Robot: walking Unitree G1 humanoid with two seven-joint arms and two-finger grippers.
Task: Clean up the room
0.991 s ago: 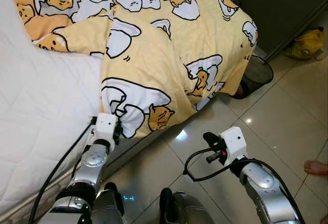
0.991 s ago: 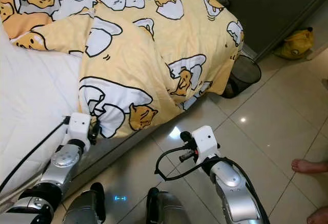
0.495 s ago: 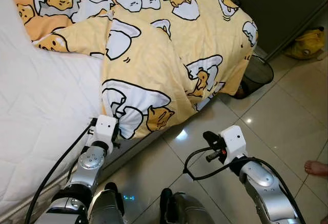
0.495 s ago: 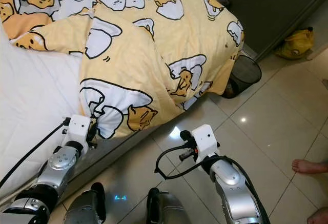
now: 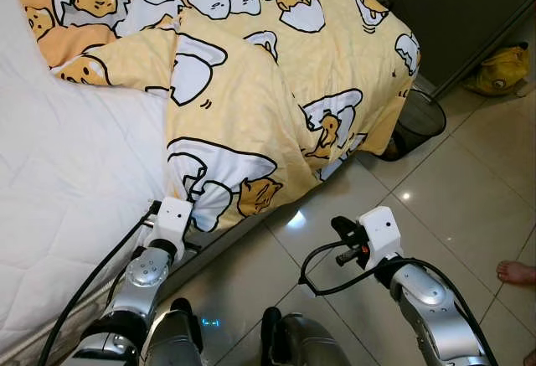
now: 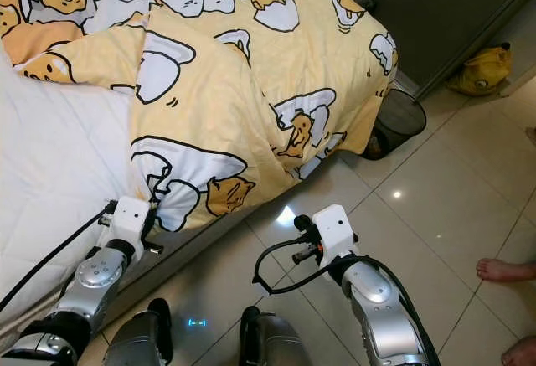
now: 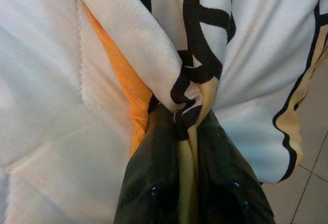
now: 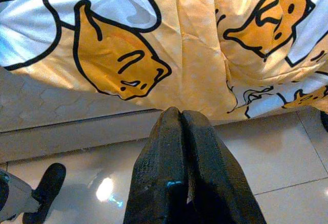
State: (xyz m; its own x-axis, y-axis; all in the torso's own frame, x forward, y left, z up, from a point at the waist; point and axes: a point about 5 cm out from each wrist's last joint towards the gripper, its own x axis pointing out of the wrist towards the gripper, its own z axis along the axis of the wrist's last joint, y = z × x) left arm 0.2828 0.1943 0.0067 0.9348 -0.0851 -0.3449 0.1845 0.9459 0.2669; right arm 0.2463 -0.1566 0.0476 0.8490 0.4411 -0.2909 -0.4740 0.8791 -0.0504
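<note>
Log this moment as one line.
left end effector: shut on blanket corner | right end effector: shut, idle above floor

Cut off at the right edge: a bare foot (image 5: 517, 273) on the tiles; half hidden under the overhanging yellow egg-print duvet (image 5: 276, 106): a black mesh wastebasket (image 5: 417, 120); buried in pinched fabric: tips of the left gripper (image 7: 188, 131).
</note>
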